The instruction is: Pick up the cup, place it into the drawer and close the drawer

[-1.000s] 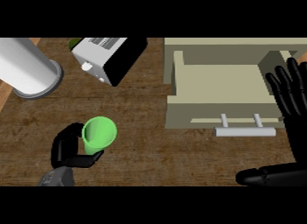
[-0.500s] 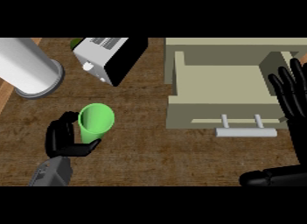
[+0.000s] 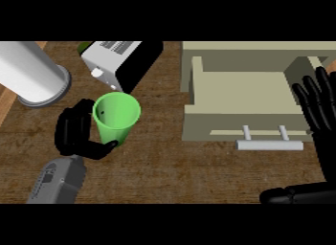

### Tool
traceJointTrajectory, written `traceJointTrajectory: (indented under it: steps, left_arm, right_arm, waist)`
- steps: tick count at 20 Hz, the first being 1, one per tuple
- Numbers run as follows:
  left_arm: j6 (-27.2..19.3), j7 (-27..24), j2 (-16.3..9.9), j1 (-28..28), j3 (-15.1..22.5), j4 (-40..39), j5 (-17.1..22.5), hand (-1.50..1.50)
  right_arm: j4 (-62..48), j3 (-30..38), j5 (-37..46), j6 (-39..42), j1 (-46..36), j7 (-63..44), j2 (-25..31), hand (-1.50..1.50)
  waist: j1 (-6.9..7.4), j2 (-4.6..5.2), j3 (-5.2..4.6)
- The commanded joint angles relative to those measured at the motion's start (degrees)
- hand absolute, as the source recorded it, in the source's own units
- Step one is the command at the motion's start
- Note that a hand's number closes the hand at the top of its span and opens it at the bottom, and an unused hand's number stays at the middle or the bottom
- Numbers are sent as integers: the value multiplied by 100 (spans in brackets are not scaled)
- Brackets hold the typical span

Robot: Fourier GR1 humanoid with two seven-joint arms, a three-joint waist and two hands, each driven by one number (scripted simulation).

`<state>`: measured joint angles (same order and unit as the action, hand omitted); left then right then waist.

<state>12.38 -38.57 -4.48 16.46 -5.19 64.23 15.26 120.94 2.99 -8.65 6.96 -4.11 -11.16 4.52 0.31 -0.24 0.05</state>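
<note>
A green cup (image 3: 117, 116) is held upright over the wooden counter, mouth facing up. My left hand (image 3: 77, 131) is curled round its left and lower side, thumb under the base. The beige drawer (image 3: 248, 91) stands pulled open at the right, its inside bare, with a pale bar handle (image 3: 269, 143) on its front. My right hand (image 3: 327, 107) rests open with fingers up at the drawer's right edge, apart from the cup.
A white cylinder (image 3: 23, 72) lies at the upper left. A white and black toaster (image 3: 119, 60) sits just behind the cup. Brown wooden counter (image 3: 177, 167) stretches in front of the drawer.
My left hand has carried the cup up and to the right, closer to the toaster and drawer, and turned it more upright. The right hand has stayed still.
</note>
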Motion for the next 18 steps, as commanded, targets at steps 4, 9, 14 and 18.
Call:
traceJointTrajectory:
  steps: [4, 9, 14, 18]
  left_arm:
    - [-604, 1428, 280, 365, 284, 1434, 225, 150]
    - [-1321, 2248, 365, 1334, 353, 1642, 119, 150]
    - [-1659, 2705, 273, 1976, 444, 1638, -12, 150]
    - [-2405, 2939, 445, 2499, 819, 1366, -364, 150]
  right_arm:
    - [138, -187, 115, -65, -2, -151, -67, -150]
    - [-2, 192, -137, 125, 63, 45, 118, -150]
    - [-588, -74, 334, -155, -501, 243, -85, -150]
    - [-371, 287, -117, 332, 244, 657, 102, -150]
  waist:
    - [-25, 12, -4]
    - [-63, 17, -3]
    - [-34, 26, -4]
    - [-83, 22, -1]
